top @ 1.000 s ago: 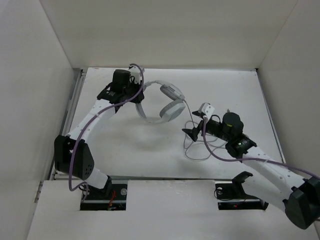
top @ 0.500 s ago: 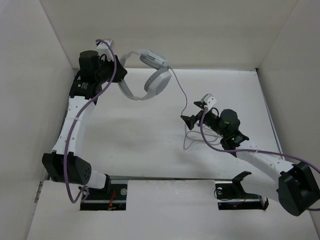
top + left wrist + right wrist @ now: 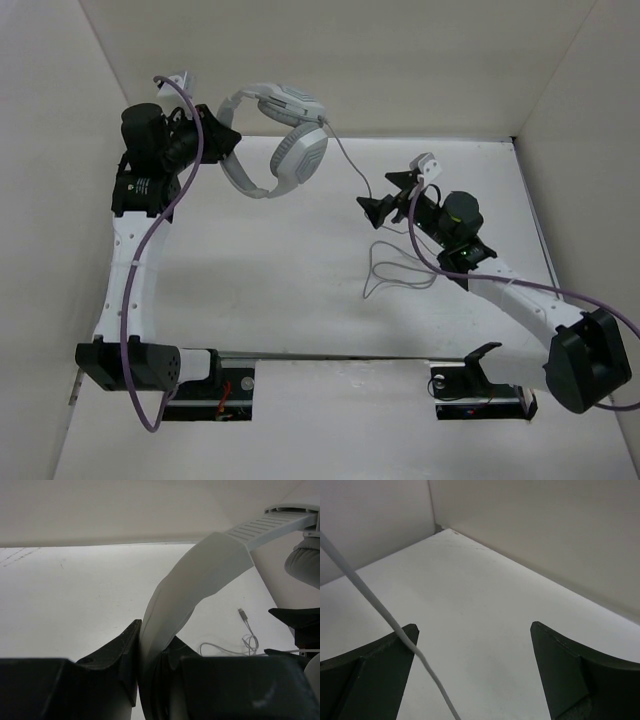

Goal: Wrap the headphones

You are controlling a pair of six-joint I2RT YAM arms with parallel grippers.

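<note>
Headphones [image 3: 285,140] hang from the left hand [image 3: 228,145], clamped on the headband [image 3: 200,575]; right hand [image 3: 383,192], spread wide, should pinch the cord [image 3: 370,600] passing through its opening before winding.

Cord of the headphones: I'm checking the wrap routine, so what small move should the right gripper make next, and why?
Probably close the right gripper on the cord: its jaws stand open with the cord passing just inside one finger, while the left gripper holds the headband aloft.
</note>
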